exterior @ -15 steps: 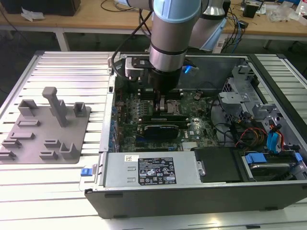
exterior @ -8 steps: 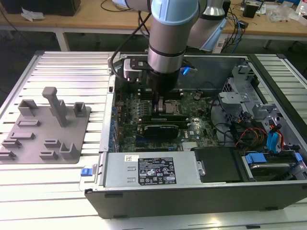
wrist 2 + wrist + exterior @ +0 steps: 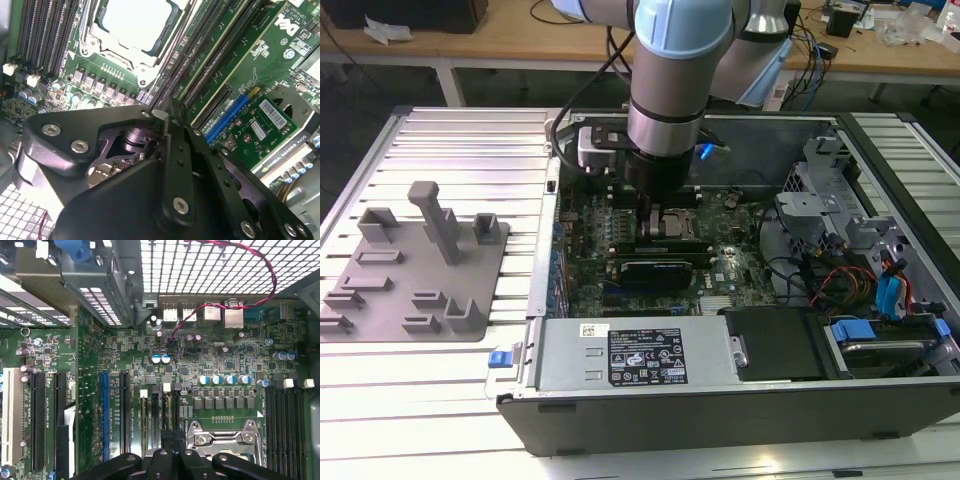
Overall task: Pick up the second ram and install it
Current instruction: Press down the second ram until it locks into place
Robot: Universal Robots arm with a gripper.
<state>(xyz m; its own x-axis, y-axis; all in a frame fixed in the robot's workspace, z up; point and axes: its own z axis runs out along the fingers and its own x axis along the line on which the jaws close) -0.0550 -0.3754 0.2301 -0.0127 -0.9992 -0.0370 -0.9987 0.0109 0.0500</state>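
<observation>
Gripper (image 3: 645, 215) and open computer case (image 3: 720, 412), with every place referred to the CPU socket (image 3: 677, 222).

(a) Exterior view. My arm reaches straight down into the case, and my gripper hangs over the motherboard (image 3: 740, 255) just beside the CPU socket, on the socket's side toward the exterior view's left. A dark expansion card (image 3: 660, 270) lies near the socket, on its near side. The silver power supply (image 3: 640, 350) lies further out on that same side. A grey fixture plate (image 3: 420, 270) rests well apart from the socket, outside the case, at the exterior view's left.

(b) Second wrist view. My gripper (image 3: 167, 112) has its fingers (image 3: 175, 150) drawn together to a narrow tip. The tip sits over the long black slots (image 3: 200, 65) that run just beside the CPU socket (image 3: 132, 20). A second bank of black memory slots (image 3: 45, 30) lies on the far side of the socket from that tip. A blue slot (image 3: 227, 120) lies beyond the black ones, further from the socket.

(c) First wrist view. My gripper (image 3: 170, 445) is over the narrow slots (image 3: 155, 415) just beside the CPU socket (image 3: 222, 437), between the socket and the blue slot (image 3: 105, 415). A thin gold-edged strip (image 3: 145, 425) stands in one of these narrow slots. Whether the second ram is clamped between my closed fingers or is that strip, I cannot tell.
</observation>
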